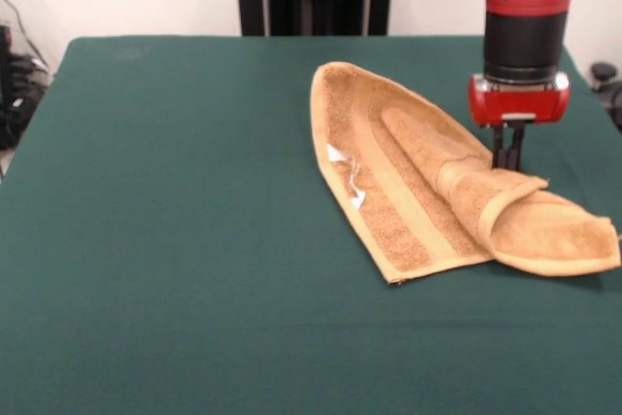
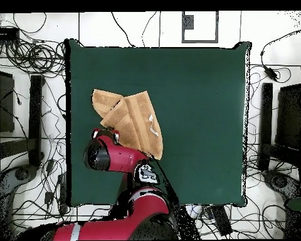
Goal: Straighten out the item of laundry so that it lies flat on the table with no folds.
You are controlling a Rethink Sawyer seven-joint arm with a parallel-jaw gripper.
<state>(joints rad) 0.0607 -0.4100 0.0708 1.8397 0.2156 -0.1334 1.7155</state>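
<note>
The gripper [image 1: 507, 155] is seen lowered with its two dark fingers close together at the folded edge of the towel [image 1: 418, 177]; whether cloth is pinched cannot be told. The towel is found toward three o'clock on the table [image 1: 175, 240] in the front view, doubled over, one flap rolled back at four o'clock. A white tag [image 1: 347, 177] is exposed. Flattening is judged largely undone.
</note>
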